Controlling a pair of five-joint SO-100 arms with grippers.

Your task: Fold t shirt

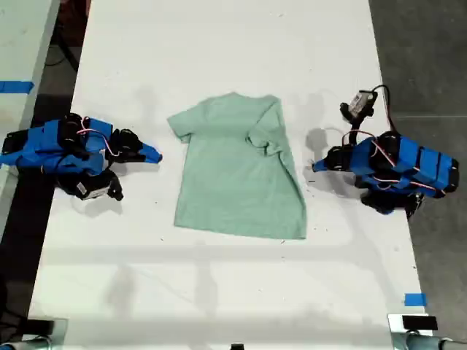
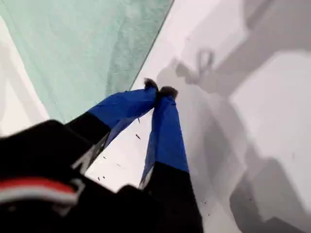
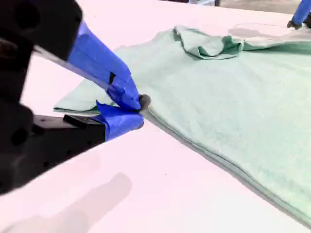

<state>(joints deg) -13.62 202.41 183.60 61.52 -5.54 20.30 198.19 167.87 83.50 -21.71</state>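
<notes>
The t shirt [image 1: 237, 175] is flanked by my first gripper [image 1: 315, 167] and my second gripper [image 1: 157, 155], both closed on nothing, presumably staged for the next fold.

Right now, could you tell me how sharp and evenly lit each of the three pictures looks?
Exterior view: sharp, soft shadows beside both arms on the table. First wrist view: the near housing blurred, several overlapping grey shadows. Second wrist view: the t-shirt is fairly clear, the black body blurred.

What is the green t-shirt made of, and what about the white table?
The t shirt looks like soft, matte knit cloth: it wrinkles, and one sleeve lies folded over. The table looks like a hard, smooth white surface, perhaps laminate or painted board; shadows fall cleanly on it.
</notes>
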